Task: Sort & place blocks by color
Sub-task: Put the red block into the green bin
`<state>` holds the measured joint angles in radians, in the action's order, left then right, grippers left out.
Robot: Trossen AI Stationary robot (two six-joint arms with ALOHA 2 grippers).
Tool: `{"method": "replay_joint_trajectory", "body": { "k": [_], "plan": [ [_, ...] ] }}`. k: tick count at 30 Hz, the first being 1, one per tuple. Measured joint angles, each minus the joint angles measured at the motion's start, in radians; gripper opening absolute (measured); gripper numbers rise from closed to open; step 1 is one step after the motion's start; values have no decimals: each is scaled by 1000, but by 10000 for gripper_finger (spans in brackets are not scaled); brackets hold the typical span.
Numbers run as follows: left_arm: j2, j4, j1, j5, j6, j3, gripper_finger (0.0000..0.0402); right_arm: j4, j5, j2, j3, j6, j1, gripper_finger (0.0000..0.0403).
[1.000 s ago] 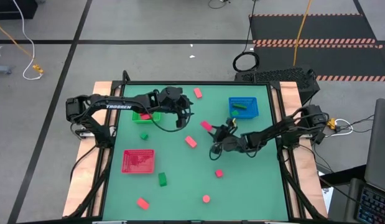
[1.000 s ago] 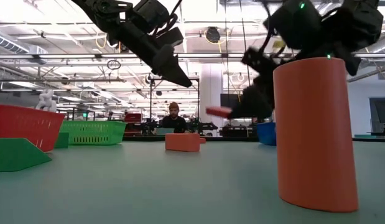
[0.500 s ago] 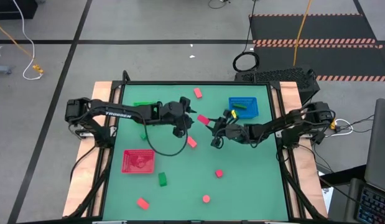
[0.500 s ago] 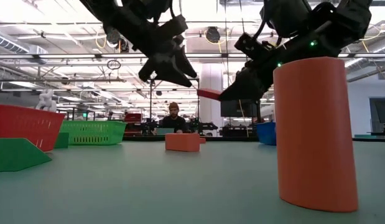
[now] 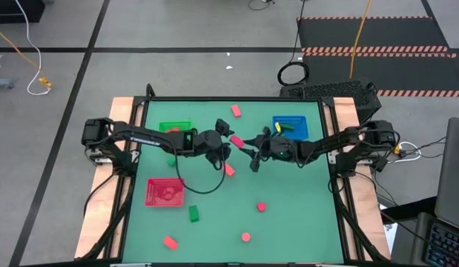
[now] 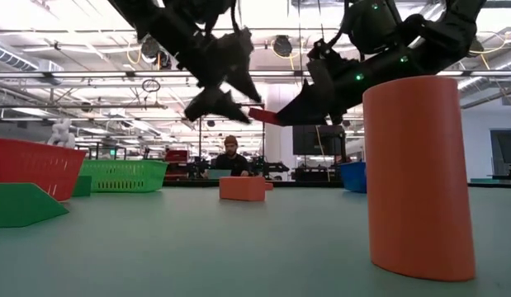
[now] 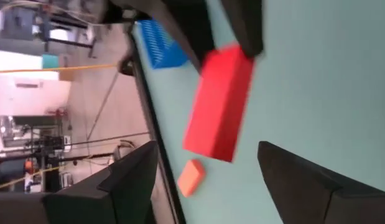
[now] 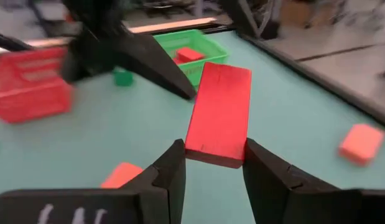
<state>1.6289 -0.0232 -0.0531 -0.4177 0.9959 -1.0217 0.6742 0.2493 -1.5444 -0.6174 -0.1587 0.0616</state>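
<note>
Right wrist view | right gripper point(image 8: 214, 165) clamps smooth red bar point(image 8: 219, 113) | left gripper point(image 5: 228, 140) wide.

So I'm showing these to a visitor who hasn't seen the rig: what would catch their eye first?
Probably the two arms meeting in mid-air over the table's middle: the right hand grips a red bar and holds it out toward the open left hand. Next, the big orange block standing close to the low camera, and the red tray, green tray and blue tray around the green table.
</note>
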Motion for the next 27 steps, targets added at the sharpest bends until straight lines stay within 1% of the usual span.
{"method": "replay_joint_trajectory", "body": {
  "k": [2, 4, 7, 10, 13, 15, 20, 23, 26, 27],
  "plan": [
    [21, 54, 5, -4, 30, -1, 283, 4, -50, 0, 0, -22, 11, 117],
    [27, 60, 10, -4, 51, -2, 284, 11, -89, 0, 0, -36, 17, 118],
    [56, 115, 16, -7, 69, -4, 280, 12, -98, 0, 0, -43, 18, 122],
    [72, 133, 22, -35, 71, 0, 264, 5, -98, 0, 0, -44, 18, 123],
    [87, 147, 31, -60, 78, -2, 230, 3, -97, 0, 0, -45, 19, 123],
    [101, 156, 40, -90, 80, -2, 194, 2, -97, 0, 0, -42, 19, 123],
    [107, 131, 62, -169, 91, 0, 55, 14, -102, 3, -1, -59, 19, 125],
    [107, 136, 67, -186, 86, 0, 55, 18, -95, 2, -1, -50, 19, 132],
    [107, 134, 69, -231, 82, 0, 55, 18, -86, 2, -2, -31, 21, 151],
    [107, 129, 69, -253, 77, -1, 55, 16, -67, 1, -3, -27, 22, 159]
  ]
}}
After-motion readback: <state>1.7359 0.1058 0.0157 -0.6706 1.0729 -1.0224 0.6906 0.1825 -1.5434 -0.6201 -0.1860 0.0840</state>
